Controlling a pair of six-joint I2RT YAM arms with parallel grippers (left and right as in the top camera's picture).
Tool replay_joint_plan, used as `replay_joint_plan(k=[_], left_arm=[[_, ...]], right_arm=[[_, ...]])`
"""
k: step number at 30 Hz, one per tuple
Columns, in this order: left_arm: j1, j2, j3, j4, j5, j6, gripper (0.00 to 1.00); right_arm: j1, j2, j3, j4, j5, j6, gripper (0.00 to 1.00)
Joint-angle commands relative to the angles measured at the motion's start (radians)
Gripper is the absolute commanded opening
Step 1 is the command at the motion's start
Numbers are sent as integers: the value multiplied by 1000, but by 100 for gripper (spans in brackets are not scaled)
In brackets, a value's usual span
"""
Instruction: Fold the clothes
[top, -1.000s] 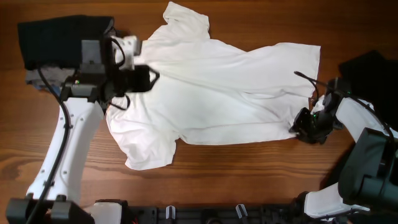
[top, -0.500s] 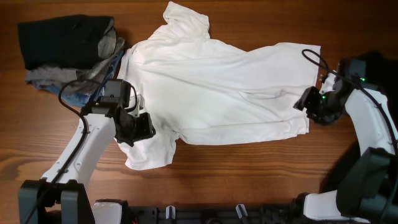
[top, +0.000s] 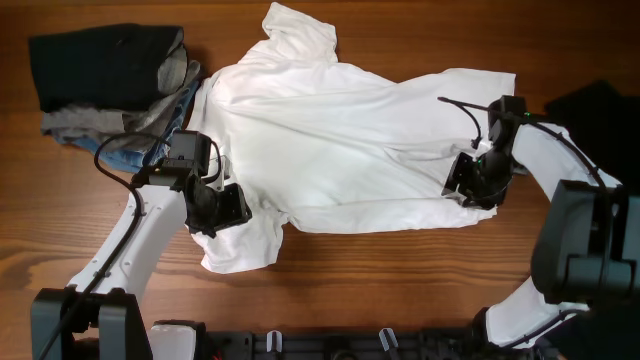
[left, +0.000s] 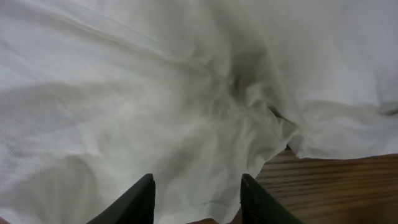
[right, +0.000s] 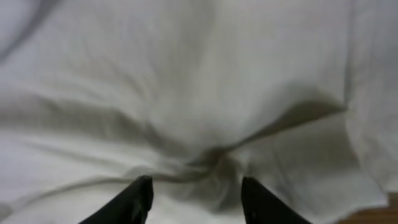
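A large white T-shirt (top: 350, 140) lies spread and wrinkled across the middle of the table. One sleeve (top: 300, 30) points to the far edge and the other sleeve (top: 238, 245) to the near edge. My left gripper (top: 222, 208) sits low over the near sleeve's seam, open, with white fabric (left: 186, 112) under its fingers (left: 142, 200). My right gripper (top: 470, 188) hovers over the shirt's right hem area, open, above a bunched crease (right: 217, 155). Neither gripper holds cloth.
A stack of folded clothes (top: 110, 75) in black, grey and denim sits at the far left. A black garment (top: 600, 105) lies at the right edge. Bare wood (left: 348, 186) shows just beyond the sleeve's edge.
The left arm came down from the shirt's far-left shoulder to the near sleeve and then held still. The right gripper swung from the hem's right edge inward over the shirt.
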Motion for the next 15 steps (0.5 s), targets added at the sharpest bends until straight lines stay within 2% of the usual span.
replay_joint_plan(k=[1,6,7,10,12,15], left_arm=[[-1,0,-3,0,-2,-13,44],[-1,0,-3,0,-2,-13,44],[-1,0,-3,-1,-2,-13,43],[-1,0,-3,-1,-2,-13,43],[-1,0,-3,-1,-2,-12,43],[-1,0,-3,-17,-2,-12,41]], right_arm=[[5,-45,23,-21,15,-44,59],[23,-45,-126,133,15,25,59],[23,-45,-159,161,13,44,43],[21,-54,-140,150,20,9,14],[21,-84,-80,77,24,8,4],[21,-167,-28,-34,28,9,4]])
